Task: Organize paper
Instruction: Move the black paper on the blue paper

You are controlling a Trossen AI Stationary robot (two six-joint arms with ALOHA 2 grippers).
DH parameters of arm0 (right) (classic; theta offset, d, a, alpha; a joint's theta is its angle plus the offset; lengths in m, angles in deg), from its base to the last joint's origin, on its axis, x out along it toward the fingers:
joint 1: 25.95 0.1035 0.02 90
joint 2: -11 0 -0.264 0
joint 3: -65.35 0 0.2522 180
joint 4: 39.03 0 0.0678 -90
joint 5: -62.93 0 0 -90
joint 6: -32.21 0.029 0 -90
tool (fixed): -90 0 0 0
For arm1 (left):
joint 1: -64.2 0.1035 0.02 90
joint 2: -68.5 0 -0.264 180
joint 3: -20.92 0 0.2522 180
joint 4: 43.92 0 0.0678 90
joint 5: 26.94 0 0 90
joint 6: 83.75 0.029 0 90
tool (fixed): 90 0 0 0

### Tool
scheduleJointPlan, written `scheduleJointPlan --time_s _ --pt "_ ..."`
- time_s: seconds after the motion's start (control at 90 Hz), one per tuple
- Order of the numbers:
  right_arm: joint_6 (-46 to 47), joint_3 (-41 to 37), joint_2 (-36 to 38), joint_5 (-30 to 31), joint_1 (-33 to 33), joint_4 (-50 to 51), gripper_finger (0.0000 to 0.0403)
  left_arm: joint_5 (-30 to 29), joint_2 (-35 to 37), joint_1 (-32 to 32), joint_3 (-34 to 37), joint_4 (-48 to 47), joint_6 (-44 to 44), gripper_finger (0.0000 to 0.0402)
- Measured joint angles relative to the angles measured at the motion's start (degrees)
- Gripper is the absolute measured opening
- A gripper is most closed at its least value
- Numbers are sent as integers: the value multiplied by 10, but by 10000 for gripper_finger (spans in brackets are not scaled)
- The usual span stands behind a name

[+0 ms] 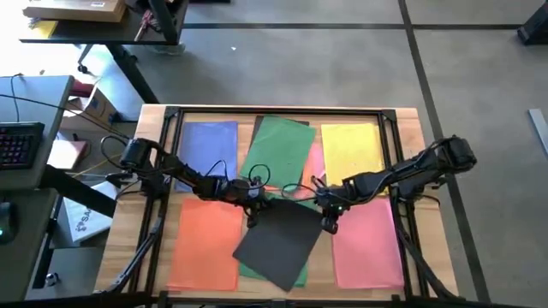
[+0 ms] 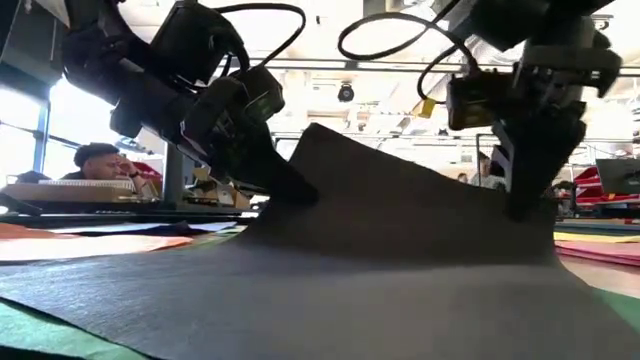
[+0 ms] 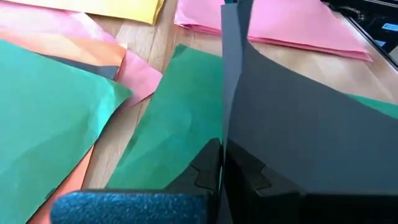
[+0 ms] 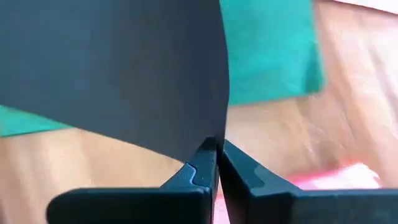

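Table centre crowded: left gripper (image 1: 253,211) and right gripper (image 1: 330,224) both pinched on raised edge of dark grey sheet (image 1: 278,244), which arches up off table between them, blocking low passage there. Both arms stretch inward across table middle, barring straight reach across. Black frame rail (image 1: 278,111) runs along far edge and sides. Flat sheets only over rest: blue (image 1: 205,145), yellow (image 1: 351,150), orange (image 1: 205,248), pink (image 1: 366,244); room above them open.

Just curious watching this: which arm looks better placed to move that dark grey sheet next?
Neither alone, probably: left gripper and right gripper each pinch a corner of the dark grey sheet, lifting one edge together.
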Motion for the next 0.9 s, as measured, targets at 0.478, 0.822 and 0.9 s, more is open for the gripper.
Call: scheduleJointPlan --time_s 0.478,0.822,0.9 --pt "234 241 0 377 176 443 0 -49 108 1 0 -80 -31 0" --pt "257 239 0 483 193 409 0 -198 439 107 -1 -573 -27 0" --pt "244 227 0 483 178 383 0 -209 486 155 -1 -668 -27 0"
